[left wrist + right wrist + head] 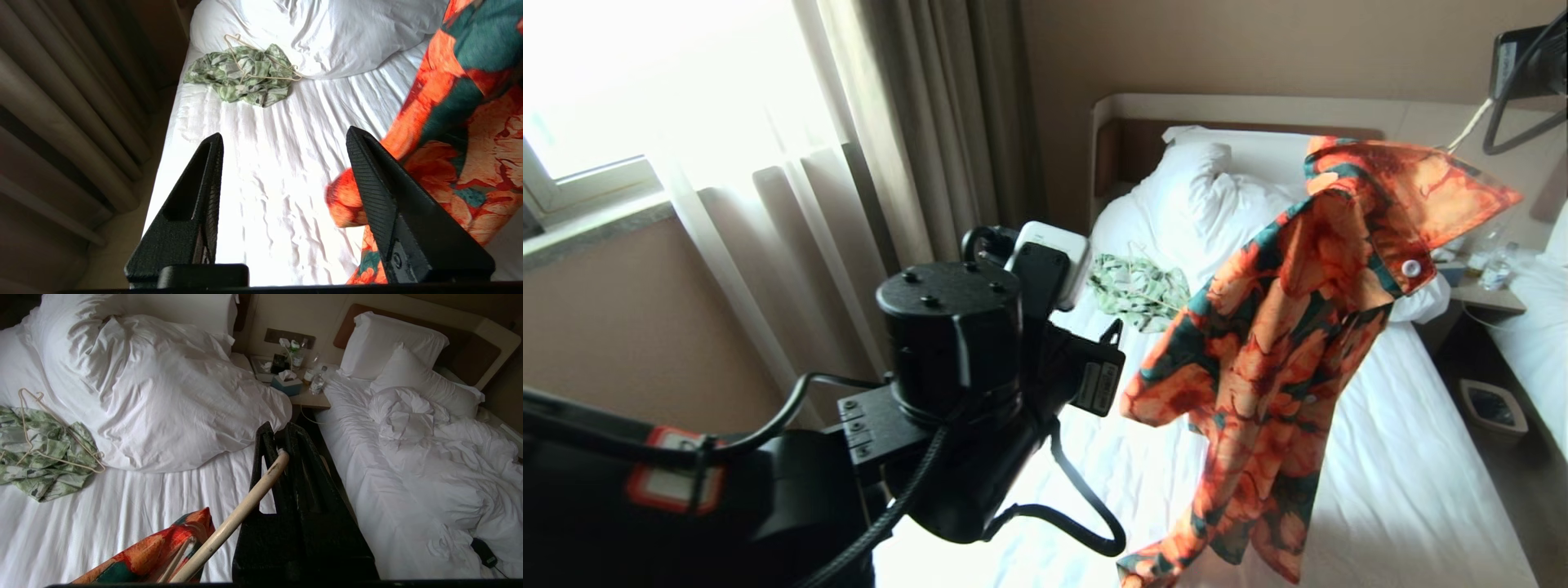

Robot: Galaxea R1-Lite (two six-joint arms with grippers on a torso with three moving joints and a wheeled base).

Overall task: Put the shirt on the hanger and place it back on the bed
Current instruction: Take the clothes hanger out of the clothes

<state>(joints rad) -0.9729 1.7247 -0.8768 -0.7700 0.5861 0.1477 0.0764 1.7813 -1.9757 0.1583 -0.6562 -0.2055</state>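
Observation:
The shirt (1282,351), orange flowers on dark green, hangs in the air over the bed (1405,457) from the cream hanger (1470,126) at the upper right. In the right wrist view my right gripper (278,430) is shut on the hanger's cream rod (241,514), and the shirt's shoulder (163,547) drapes below it. My left gripper (284,134) is open above the white sheet (265,175) with nothing between its fingers. The shirt (470,122) hangs just beside its inner finger, a sleeve end (347,200) showing next to that finger.
A pale green-and-white shirt with a thin hanger (1139,290) lies crumpled near the bunched white duvet (163,396). A nightstand (304,398) with a tissue box and bottles separates this bed from a second bed (408,465). Curtains (915,122) hang left, and a waste bin (1493,408) stands right.

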